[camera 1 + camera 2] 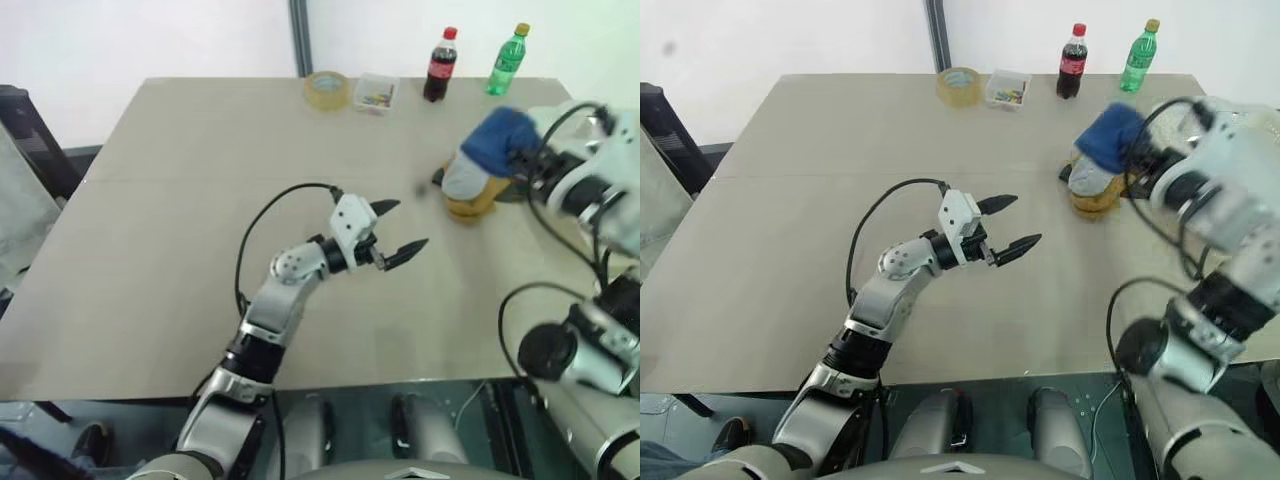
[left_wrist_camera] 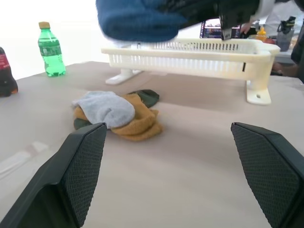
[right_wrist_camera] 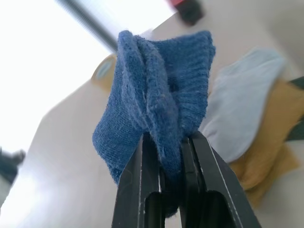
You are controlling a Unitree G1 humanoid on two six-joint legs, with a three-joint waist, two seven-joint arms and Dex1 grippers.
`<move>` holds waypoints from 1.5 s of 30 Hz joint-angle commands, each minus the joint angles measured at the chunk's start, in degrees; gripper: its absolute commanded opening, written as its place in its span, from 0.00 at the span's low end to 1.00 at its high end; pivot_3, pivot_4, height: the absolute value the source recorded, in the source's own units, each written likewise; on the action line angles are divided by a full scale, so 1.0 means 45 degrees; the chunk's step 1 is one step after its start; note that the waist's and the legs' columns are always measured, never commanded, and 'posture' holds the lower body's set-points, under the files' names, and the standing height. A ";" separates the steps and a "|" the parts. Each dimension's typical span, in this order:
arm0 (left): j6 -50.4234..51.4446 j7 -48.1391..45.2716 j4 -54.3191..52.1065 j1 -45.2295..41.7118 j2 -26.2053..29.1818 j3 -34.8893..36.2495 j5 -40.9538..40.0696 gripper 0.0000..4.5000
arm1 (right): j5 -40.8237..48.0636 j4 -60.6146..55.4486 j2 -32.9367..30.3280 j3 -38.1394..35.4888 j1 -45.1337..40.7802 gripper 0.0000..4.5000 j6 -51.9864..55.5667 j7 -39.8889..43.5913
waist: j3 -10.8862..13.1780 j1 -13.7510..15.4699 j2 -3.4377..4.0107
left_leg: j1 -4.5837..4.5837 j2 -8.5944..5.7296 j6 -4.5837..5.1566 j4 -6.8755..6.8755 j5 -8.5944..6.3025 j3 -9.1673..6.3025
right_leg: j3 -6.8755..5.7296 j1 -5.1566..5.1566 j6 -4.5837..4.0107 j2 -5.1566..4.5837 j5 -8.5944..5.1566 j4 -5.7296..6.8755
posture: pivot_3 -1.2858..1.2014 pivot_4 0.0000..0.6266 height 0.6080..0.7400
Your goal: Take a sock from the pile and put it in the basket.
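Right wrist view: the right gripper (image 3: 171, 142) has its fingers clamped on the blue sock (image 3: 156, 95), lifted above the pile (image 2: 116, 114). The left gripper (image 1: 400, 228), nearer than the pile, has its fingers wide apart and empty. The basket (image 2: 199, 57) stands to the right of the pile, so the right arm is nearer to it.

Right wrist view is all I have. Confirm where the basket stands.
Observer: The basket stands on the table to the right of the pile, raised on white feet.
Operator: Report the left gripper.
Observer: The left gripper is open and empty, over bare table.
Operator: State what the right gripper carries clear of.
Observer: The right gripper, shut on the sock, holds it above the pile.
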 commanded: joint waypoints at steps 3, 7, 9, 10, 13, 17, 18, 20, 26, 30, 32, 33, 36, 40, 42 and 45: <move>-0.0041 -0.0082 -0.0198 -0.0405 -0.0316 0.0019 -0.0134 1.00 | -0.1240 0.1953 -0.1734 -0.1003 -0.1165 0.03 -0.0855 -0.0769 | -0.0001 0.0017 0.0003 | -0.0024 -0.0004 0.0015 -0.0001 -0.0009 0.0008 | -0.0005 -0.0006 0.0003 -0.0004 -0.0001 -0.0018 | 0.52 0.24 1.00; 0.0129 -0.0391 -0.0321 -0.0424 -0.0305 -0.0011 -0.0270 1.00 | -0.1878 0.3760 -0.2911 -0.0999 -0.1198 0.03 -0.2452 -0.0691 | 0.0001 -0.0018 0.0013 | -0.0026 -0.0007 0.0027 0.0001 -0.0016 0.0009 | 0.0011 -0.0010 0.0007 -0.0008 -0.0002 -0.0023 | 0.52 0.24 1.00; 0.0219 -0.0683 -0.0425 -0.0424 -0.0264 -0.0036 -0.0403 1.00 | -0.1964 0.5257 -0.3440 -0.1583 -0.1325 0.03 -0.3327 -0.0842 | 0.0001 -0.0038 0.0013 | -0.0022 -0.0007 0.0028 0.0003 -0.0017 0.0008 | 0.0012 -0.0009 0.0007 -0.0007 -0.0002 -0.0020 | 0.52 0.24 1.00; 0.0224 -0.0819 -0.0484 -0.0420 -0.0250 -0.0060 -0.0456 1.00 | -0.2066 0.5976 -0.3650 -0.1845 -0.1328 0.03 -0.3822 -0.1072 | 0.0001 -0.0057 0.0013 | -0.0020 -0.0006 0.0028 0.0003 -0.0017 0.0010 | 0.0012 -0.0009 0.0008 -0.0007 -0.0002 -0.0019 | 0.52 0.24 1.00; 0.0291 -0.1164 -0.0687 -0.0363 -0.0240 -0.0120 -0.0620 1.00 | -0.2075 0.7194 -0.4054 -0.1965 -0.1220 0.03 -0.4691 -0.1150 | 0.0003 -0.0104 0.0026 | -0.0010 -0.0004 0.0028 0.0003 -0.0017 0.0013 | 0.0023 -0.0007 0.0008 -0.0002 -0.0003 -0.0015 | 0.52 0.24 1.00; 0.0500 -0.1538 -0.0931 -0.0283 -0.0238 -0.0242 -0.0790 1.00 | -0.2053 0.8311 -0.4454 -0.2069 -0.1021 0.03 -0.5673 -0.1305 | 0.0006 -0.0127 0.0045 | 0.0008 -0.0002 0.0028 0.0000 -0.0017 0.0035 | 0.0056 -0.0008 0.0009 0.0002 -0.0002 -0.0011 | 0.52 0.24 1.00; 0.0502 -0.1557 -0.0950 -0.0254 -0.0241 -0.0275 -0.0753 1.00 | -0.2028 0.8540 -0.4540 -0.2057 -0.0924 0.03 -0.5822 -0.1295 | 0.0006 -0.0119 0.0047 | 0.0008 -0.0002 0.0028 0.0000 -0.0017 0.0034 | 0.0056 -0.0008 0.0009 0.0003 -0.0002 -0.0010 | 0.52 0.24 1.00; 0.0547 -0.1636 -0.0974 -0.0194 -0.0237 -0.0333 -0.0756 1.00 | -0.2072 0.8925 -0.4701 -0.1962 -0.0622 0.03 -0.6132 -0.1283 | 0.0005 -0.0089 0.0048 | 0.0008 -0.0002 0.0028 0.0000 -0.0017 0.0035 | 0.0056 -0.0007 0.0010 0.0003 -0.0002 -0.0011 | 0.52 0.24 1.00; 0.0678 -0.1787 -0.0984 -0.0208 -0.0253 -0.0298 -0.0855 1.00 | -0.1810 0.9032 -0.4826 -0.1995 -0.0301 0.68 -0.6468 -0.1517 | 0.0005 -0.0095 0.0059 | 0.0006 -0.0004 0.0029 0.0001 -0.0018 0.0045 | 0.0067 -0.0007 0.0013 0.0002 -0.0001 -0.0015 | 0.52 0.24 1.00; 0.0696 -0.1851 -0.0948 -0.0243 -0.0206 -0.0286 -0.0818 1.00 | -0.1664 0.8102 -0.4700 -0.2001 -0.0117 0.99 -0.6050 -0.2137 | 0.0002 -0.0094 0.0065 | 0.0011 -0.0002 0.0029 0.0001 -0.0018 0.0042 | 0.0066 -0.0007 0.0013 0.0005 -0.0001 -0.0012 | 0.52 0.24 1.00; 0.0711 -0.1867 -0.0964 -0.0236 -0.0147 -0.0242 -0.0812 1.00 | -0.1432 0.6959 -0.4434 -0.2034 0.0003 0.99 -0.5390 -0.2627 | 0.0001 -0.0093 0.0067 | 0.0011 -0.0002 0.0029 0.0001 -0.0018 0.0041 | 0.0067 -0.0007 0.0013 0.0004 0.0000 -0.0012 | 0.52 0.24 1.00; 0.0708 -0.1879 -0.0964 -0.0231 -0.0109 -0.0208 -0.0816 1.00 | -0.1306 0.6400 -0.4298 -0.2018 0.0080 0.99 -0.5107 -0.2784 | -0.0001 -0.0090 0.0071 | 0.0011 -0.0002 0.0029 0.0001 -0.0018 0.0042 | 0.0068 -0.0007 0.0013 0.0004 0.0000 -0.0012 | 0.52 0.24 1.00; 0.0682 -0.1860 -0.0978 -0.0198 0.0133 0.0019 -0.0812 1.00 | -0.0927 0.3876 -0.3861 -0.1108 0.0671 0.99 -0.4078 -0.2553 | -0.0005 -0.0088 0.0078 | 0.0011 0.0000 0.0029 0.0001 -0.0018 0.0036 | 0.0064 -0.0007 0.0014 0.0004 0.0000 -0.0011 | 0.52 0.24 1.00; 0.0462 -0.1457 -0.1055 0.0071 0.0615 0.0322 -0.0478 1.00 | 0.0857 0.0436 -0.2812 0.0584 0.1805 0.99 -0.2543 -0.0632 | -0.0015 -0.0165 0.0096 | 0.0026 0.0011 0.0029 0.0002 -0.0018 0.0039 | 0.0074 -0.0006 0.0014 0.0013 0.0000 0.0003 | 0.52 0.24 1.00; 0.0503 -0.1304 -0.1312 0.0427 0.0910 0.0397 -0.0416 1.00 | 0.1514 -0.0862 -0.2288 0.1340 0.2757 0.99 -0.2691 0.0502 | -0.0018 -0.0152 0.0099 | 0.0032 0.0016 0.0029 0.0001 -0.0018 0.0027 | 0.0065 -0.0001 0.0014 0.0018 0.0000 0.0006 | 0.52 0.24 1.00; 0.0820 -0.0758 -0.1730 0.1281 0.1585 0.0661 -0.0042 1.00 | 0.2493 -0.2949 -0.1195 0.2736 0.4973 0.99 -0.3569 0.2641 | -0.0020 -0.0122 0.0099 | 0.0033 0.0023 0.0029 0.0000 -0.0018 0.0013 | 0.0055 0.0004 0.0014 0.0025 0.0000 0.0003 | 0.52 0.24 1.00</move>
